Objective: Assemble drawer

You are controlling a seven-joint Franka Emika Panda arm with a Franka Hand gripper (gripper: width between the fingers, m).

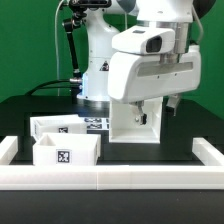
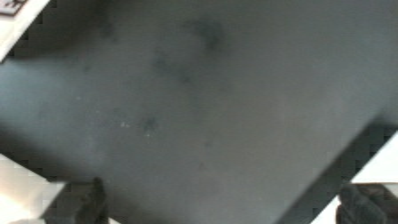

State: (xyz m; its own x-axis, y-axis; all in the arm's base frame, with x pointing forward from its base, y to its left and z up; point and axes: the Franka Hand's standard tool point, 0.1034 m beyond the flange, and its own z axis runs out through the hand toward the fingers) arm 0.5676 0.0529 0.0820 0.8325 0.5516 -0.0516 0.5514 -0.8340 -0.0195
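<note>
The tall white casing stands on the black table at the centre, its open side toward the exterior camera. Two white open-topped trays sit to the exterior view's left: one at the back and one in front with a square tag on its face. My gripper hangs in front of the casing's top, on its right side. In the wrist view the gripper has its dark fingers wide apart with only blurred dark surface between them. It holds nothing.
A long low white rail runs along the front, with side arms at the left and right. The marker board lies between the back tray and the casing. The robot base stands behind.
</note>
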